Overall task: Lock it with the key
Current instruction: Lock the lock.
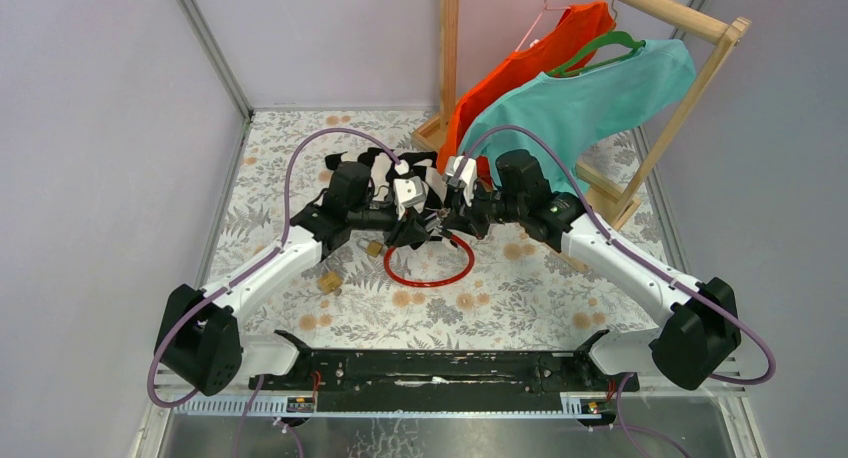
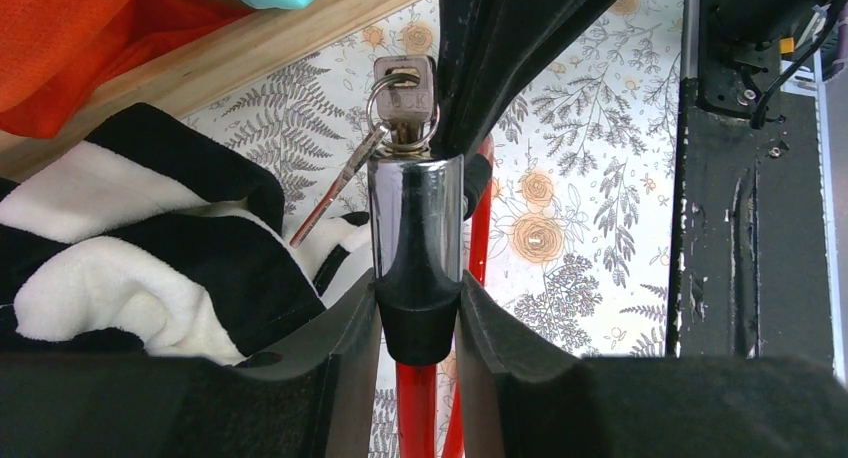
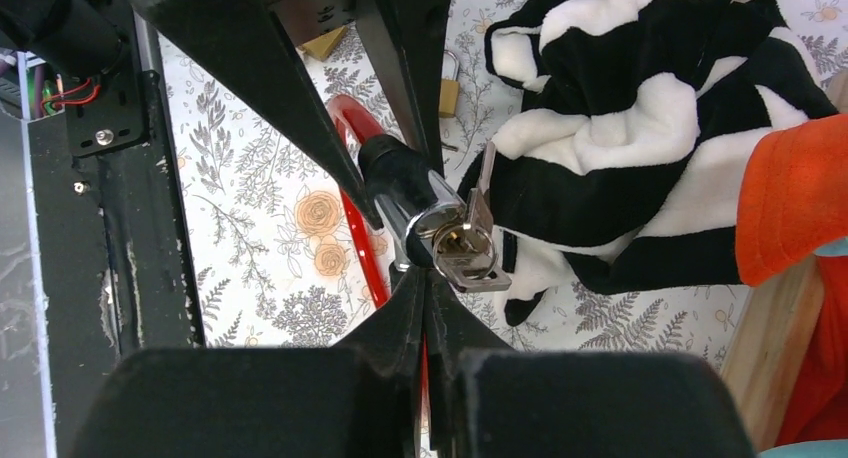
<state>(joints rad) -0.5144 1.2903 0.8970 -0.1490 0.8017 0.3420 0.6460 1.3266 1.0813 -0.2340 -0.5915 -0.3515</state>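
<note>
The cable lock's barrel [image 2: 415, 218] sits in my left gripper [image 2: 418, 303]. The jaws are partly closed and clamp the black collar at its cable end, one finger on each side.

In my left wrist view its long axis runs straight up the frame, away from my fingers. The red cable [image 2: 412, 418] leaves at the bottom, the chrome sleeve sits in the middle and the keyed face is at the far end. The key [image 2: 405, 88] is seated in that face, in line with the barrel, its flat head pointing away from my left wrist. A ring through the head carries a spare key [image 2: 335, 193], which hangs off to one side, slanting toward the black-and-white striped cloth [image 2: 120, 268].

In my right wrist view the same barrel lies on a diagonal, black end at upper left, chrome face and key head at lower right.

My right gripper [image 3: 425, 288] is pinched fully together with nothing between the fingers. Its tips rest against the barrel's chrome end just beside the key, not around it.

From above, both my gripper heads meet over the far side of the red cable loop on the floral table [image 1: 520, 298], and they hide the barrel. A small brass padlock [image 3: 450, 83] lies near the cloth.
</note>
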